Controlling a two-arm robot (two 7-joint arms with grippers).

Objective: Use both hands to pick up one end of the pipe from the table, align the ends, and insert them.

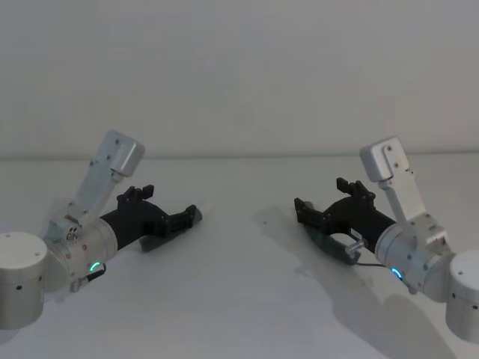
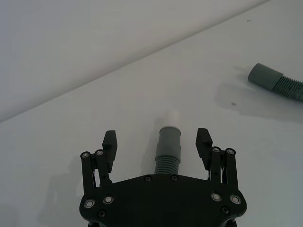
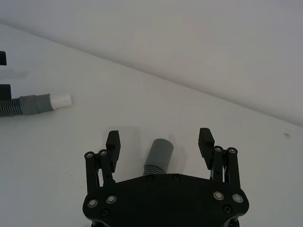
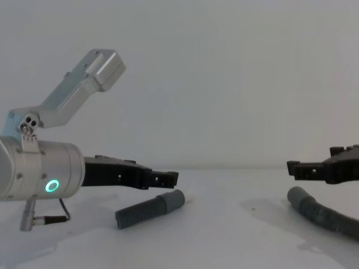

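Two hoses lie on the table (image 4: pixel 224 235): short hose (image 4: pixel 150 208), long hose (image 4: pixel 322 213). Above the table, left gripper (image 2: pixel 157 136) and right gripper (image 3: pixel 159 137) gape wide, empty.

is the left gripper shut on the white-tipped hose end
No, the left gripper is open, its fingers spread clear on either side of the white-tipped cuff lying between them.

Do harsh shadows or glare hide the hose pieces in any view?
Head view: soft, diffuse shadows under the left gripper and right gripper, no glare. Left wrist view: a faint shadow beside the longer hose. Chest view: the short hose evenly lit, unobscured.
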